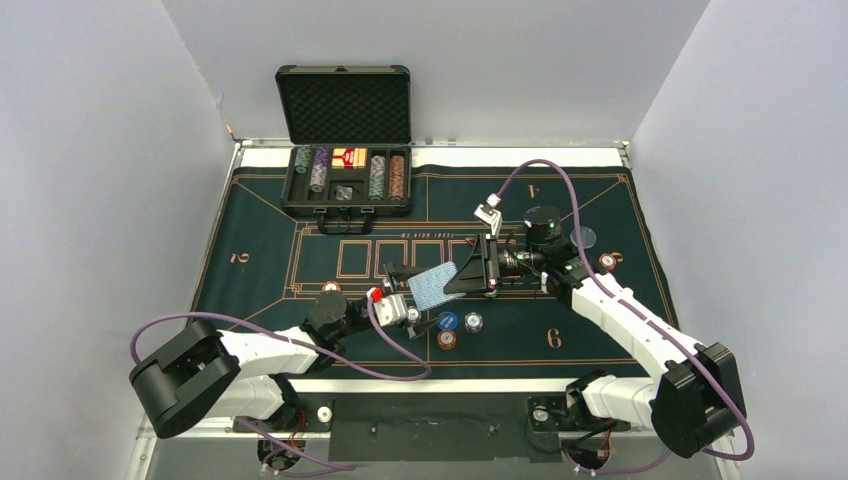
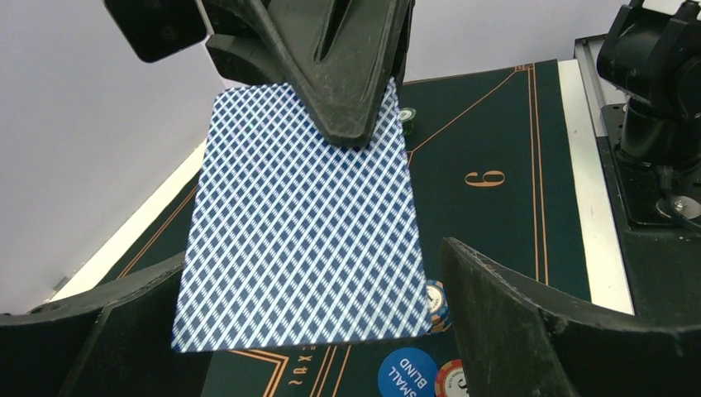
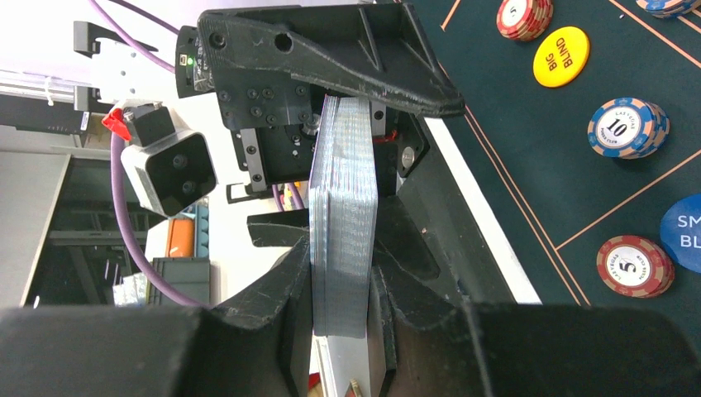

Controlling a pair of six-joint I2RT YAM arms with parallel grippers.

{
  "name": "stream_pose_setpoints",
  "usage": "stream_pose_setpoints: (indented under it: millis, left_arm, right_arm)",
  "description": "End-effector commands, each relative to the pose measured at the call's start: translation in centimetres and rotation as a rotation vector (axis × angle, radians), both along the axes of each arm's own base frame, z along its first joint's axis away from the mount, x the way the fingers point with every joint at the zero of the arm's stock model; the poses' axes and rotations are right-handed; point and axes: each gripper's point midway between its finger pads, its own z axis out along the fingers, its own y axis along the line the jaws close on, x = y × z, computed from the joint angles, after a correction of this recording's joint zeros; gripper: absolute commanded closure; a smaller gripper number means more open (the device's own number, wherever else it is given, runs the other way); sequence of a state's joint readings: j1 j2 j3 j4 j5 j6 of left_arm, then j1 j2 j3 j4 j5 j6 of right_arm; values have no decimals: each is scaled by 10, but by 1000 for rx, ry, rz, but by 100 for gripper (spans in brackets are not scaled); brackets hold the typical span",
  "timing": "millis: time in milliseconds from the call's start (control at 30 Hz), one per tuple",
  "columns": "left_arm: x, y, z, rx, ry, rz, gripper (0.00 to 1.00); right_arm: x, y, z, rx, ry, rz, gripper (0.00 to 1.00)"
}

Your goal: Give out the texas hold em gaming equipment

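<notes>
We judge a card handover is in hand: our right gripper (image 3: 343, 277) clamps the blue-backed deck (image 2: 298, 223) in the air just above the small blind button (image 2: 407, 372). Our left gripper (image 2: 310, 273) straddles it, jaws wide; next it must pinch squarely.

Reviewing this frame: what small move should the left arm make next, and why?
Probably close the left gripper on the free end of the card deck. Its jaws stand open on either side of that end, while the right gripper clamps the other end, so a handover looks likely.
</notes>
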State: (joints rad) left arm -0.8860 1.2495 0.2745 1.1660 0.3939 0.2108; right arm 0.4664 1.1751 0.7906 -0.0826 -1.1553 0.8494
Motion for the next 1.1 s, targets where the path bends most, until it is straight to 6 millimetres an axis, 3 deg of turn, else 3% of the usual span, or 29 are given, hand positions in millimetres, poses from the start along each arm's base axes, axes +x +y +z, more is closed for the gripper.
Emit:
stream_pose_setpoints:
  millis: [0,1067]
  left_arm:
    - [-2,-9,42,-128,-60,-10,10]
    - [0,-21,51,-160,-34,-13,24]
  right_arm:
    - [6,6,20,48,-87,7,100]
    - [5,8,10,29,-54,-3,100]
